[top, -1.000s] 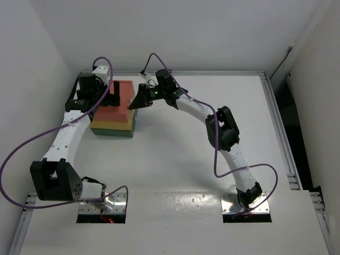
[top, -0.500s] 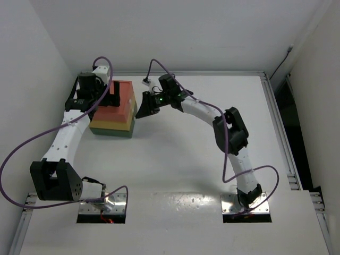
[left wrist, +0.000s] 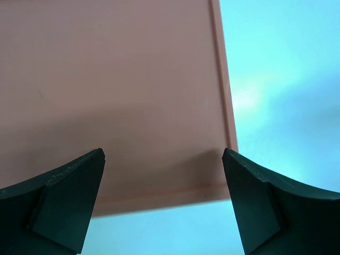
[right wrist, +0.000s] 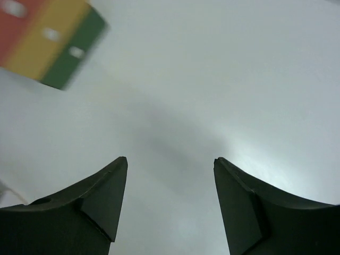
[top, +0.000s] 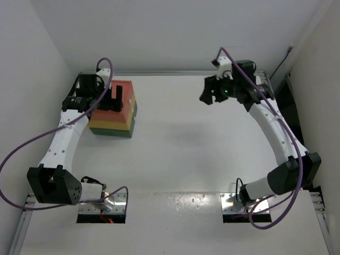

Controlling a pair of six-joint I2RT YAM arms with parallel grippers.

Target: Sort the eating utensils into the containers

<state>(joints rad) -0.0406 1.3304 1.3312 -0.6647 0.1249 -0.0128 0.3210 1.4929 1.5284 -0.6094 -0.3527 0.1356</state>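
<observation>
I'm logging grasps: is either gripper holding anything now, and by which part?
Nothing is held. The left gripper stands open over the red top of the drawer block. The right gripper is open above the table.

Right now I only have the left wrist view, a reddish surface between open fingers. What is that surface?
Observer: It's the red-orange top of the containers, a stacked block with yellow and green drawers beneath.
Operator: And my other arm?
Observer: The right gripper hangs over the table toward the far right, apart from the block.
Operator: Holding anything?
Observer: No, its wrist view shows open jaws with nothing between them.
</observation>
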